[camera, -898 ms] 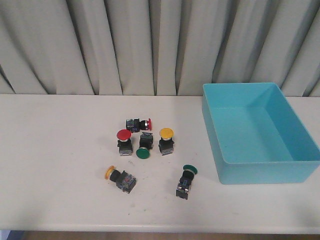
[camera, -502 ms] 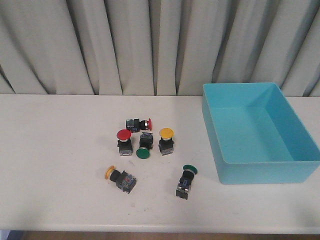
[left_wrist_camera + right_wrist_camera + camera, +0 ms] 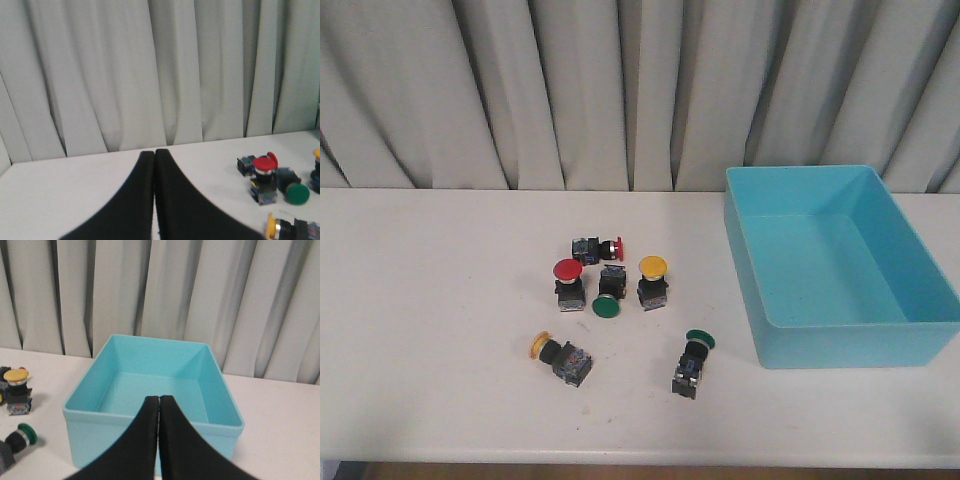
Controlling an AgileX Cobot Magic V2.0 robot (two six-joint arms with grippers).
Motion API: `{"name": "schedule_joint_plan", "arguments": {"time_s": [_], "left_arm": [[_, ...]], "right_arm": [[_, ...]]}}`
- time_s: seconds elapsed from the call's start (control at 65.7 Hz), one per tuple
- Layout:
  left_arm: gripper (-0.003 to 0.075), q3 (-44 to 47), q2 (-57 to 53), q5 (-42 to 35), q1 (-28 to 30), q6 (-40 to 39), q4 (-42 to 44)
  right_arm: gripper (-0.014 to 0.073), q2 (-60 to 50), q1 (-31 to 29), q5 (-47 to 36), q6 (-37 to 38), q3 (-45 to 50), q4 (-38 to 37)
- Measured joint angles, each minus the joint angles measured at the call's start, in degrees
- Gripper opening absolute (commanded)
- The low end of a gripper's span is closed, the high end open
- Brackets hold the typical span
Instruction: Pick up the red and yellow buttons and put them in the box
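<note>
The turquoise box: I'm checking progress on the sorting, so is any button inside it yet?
No, the turquoise box shows only its bare floor in the front view, and all six buttons lie on the white table.

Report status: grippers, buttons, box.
Left gripper shut, right gripper shut, both empty. Red and yellow buttons on table. Box holds nothing. Green buttons among them.

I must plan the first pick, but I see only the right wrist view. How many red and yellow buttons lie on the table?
Observer: Four: two red and two yellow.
Operator: Any already in the box?
Observer: No, the box holds nothing.
Operator: Is the left gripper open?
Observer: No, the left gripper is shut, holding nothing.
</note>
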Motion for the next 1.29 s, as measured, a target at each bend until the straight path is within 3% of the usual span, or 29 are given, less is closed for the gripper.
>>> {"name": "schedule_joint_plan", "arguments": {"time_s": [0.137, 0.259, 0.578, 0.989, 1.126, 1.293], "left_arm": [[-0.0006, -1.55, 0.0, 2.47, 0.0, 0.0, 0.0], [-0.0006, -9.54, 1.56, 8.8, 0.0, 0.0, 0.0], [-0.0006, -31.03, 22.71, 29.6, 0.0, 0.0, 0.0], [0.0007, -32.48, 31.31, 33.1, 0.0, 0.0, 0.0], [0.0131, -32.48, 31.31, 33.1, 0.0, 0.0, 0.0], [0.0419, -32.48, 31.31, 32.99, 0.0, 0.0, 0.0]], "right_arm": [[-0.0003, 0.0, 0.0, -1.0, 1.18, -1.54, 2.11], [-0.0003, 0.0, 0.0, 0.0, 1.36, -7.76, 2.71], [-0.0003, 16.79, 0.0, 13.74, 1.43, -25.67, 2.71], [0.0001, 36.88, 0.0, 24.92, 1.49, -28.64, 2.71], [0.0077, 38.99, 0.0, 25.36, 1.26, -28.64, 2.71], [0.0314, 39.31, 0.0, 25.58, 0.64, -28.64, 2.66]]}}
